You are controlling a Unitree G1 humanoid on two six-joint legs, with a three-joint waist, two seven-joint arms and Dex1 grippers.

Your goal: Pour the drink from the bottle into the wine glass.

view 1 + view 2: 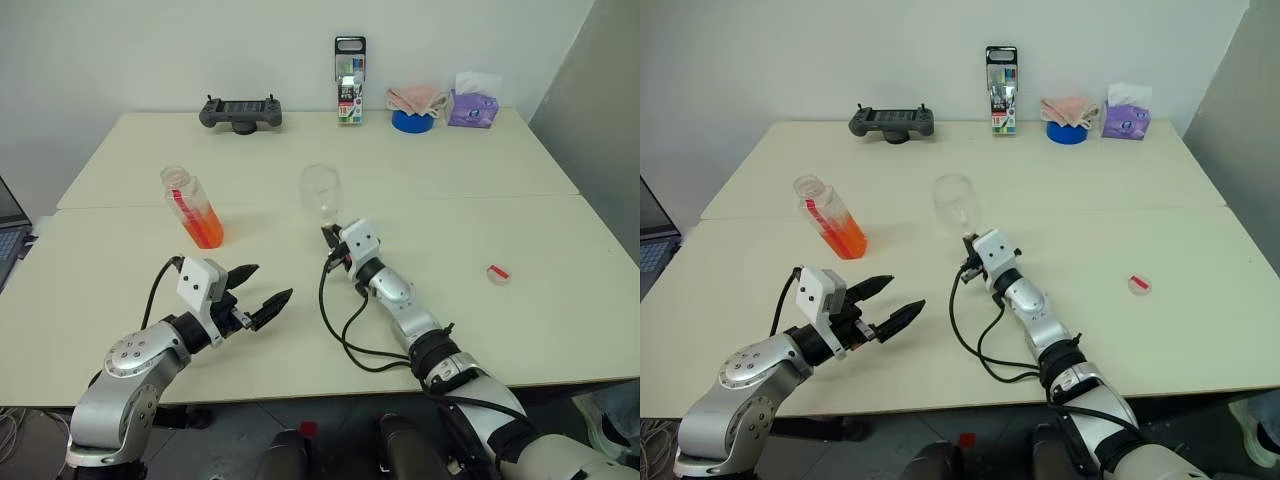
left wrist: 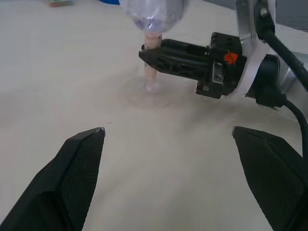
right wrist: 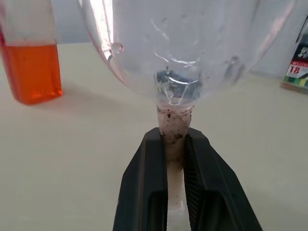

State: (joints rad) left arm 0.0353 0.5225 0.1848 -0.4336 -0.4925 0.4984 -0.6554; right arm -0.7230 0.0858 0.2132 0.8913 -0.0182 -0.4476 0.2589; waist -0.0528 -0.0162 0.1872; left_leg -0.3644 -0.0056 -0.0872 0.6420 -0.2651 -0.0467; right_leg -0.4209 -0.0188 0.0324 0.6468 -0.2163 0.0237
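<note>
The bottle [image 1: 190, 203] stands uncapped on the left half of the table, the orange drink [image 1: 206, 230] filling its lower part. The empty wine glass [image 1: 321, 192] stands upright near the table's middle. My right gripper [image 1: 331, 238] is shut on its stem, just under the bowl; the right wrist view shows both fingers [image 3: 149, 183] pinching the stem [image 3: 174, 124]. My left gripper [image 1: 266, 284] hangs open and empty above the table, nearer to me than the bottle and apart from it. Its spread fingertips [image 2: 89, 144] point toward the glass's foot [image 2: 150, 87].
A small red cap [image 1: 498, 273] lies on the table at the right. Along the back edge stand a black controller [image 1: 240, 112], a tall marker pack [image 1: 350, 80], a blue bowl with a pink cloth [image 1: 412, 120] and a purple tissue pack [image 1: 473, 108]. A laptop [image 1: 10, 235] sits off the left edge.
</note>
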